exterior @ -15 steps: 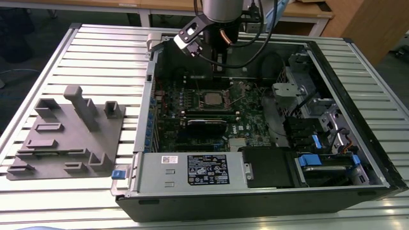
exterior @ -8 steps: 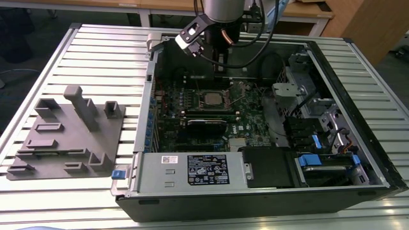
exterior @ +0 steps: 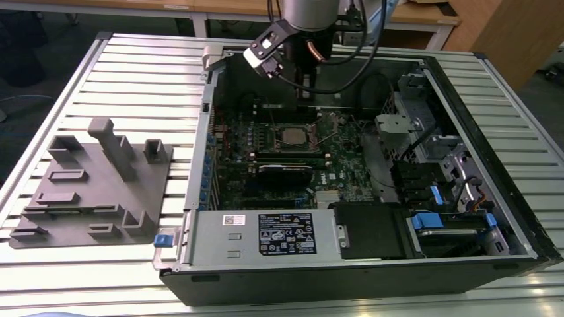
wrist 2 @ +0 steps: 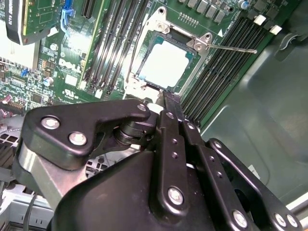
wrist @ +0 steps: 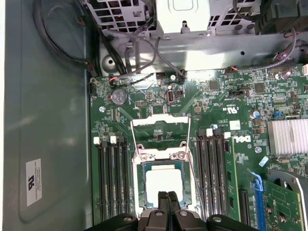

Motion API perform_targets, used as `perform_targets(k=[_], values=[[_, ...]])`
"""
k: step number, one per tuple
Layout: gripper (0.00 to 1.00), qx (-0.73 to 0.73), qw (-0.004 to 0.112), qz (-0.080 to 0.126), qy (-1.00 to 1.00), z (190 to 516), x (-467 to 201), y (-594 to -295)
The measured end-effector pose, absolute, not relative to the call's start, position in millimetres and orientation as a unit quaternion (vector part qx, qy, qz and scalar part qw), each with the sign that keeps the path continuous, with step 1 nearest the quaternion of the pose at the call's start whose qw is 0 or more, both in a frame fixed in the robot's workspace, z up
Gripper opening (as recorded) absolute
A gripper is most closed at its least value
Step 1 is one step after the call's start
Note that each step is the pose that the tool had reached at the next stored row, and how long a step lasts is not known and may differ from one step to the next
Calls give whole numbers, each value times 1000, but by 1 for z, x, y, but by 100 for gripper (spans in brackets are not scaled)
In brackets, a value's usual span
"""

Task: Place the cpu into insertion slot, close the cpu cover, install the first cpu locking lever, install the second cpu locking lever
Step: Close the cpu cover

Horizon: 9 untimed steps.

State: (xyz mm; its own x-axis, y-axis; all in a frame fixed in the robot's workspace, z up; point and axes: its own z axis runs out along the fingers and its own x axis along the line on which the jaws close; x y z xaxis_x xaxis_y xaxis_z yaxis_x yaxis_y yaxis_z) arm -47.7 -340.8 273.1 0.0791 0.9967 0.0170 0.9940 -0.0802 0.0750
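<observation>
One gripper (wrist: pixel 166 194), fingers pinched together and empty, hovers at the edge of the cpu (wrist: pixel 156 180) — already lying in the insertion slot (wrist: pixel 142 187). Pressure is probably best kept on the surrounding metal or the free-standing locking lever (wrist 2: pixel 231 48) — never the chip's face.

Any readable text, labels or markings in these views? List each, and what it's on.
Big label on the grey front plate, exterior view: too small to read.
Small white sticker beside it: too small to read.
White sticker on the case wall, first wrist view: blurred.
White print on the green board, first wrist view: blurred.
cpu top: glare, no marking legible.
</observation>
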Motion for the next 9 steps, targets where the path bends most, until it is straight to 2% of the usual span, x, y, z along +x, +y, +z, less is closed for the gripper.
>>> perform_targets(k=[9], values=[[11, 734, 22, 32, 678, 273, -41, -341]])
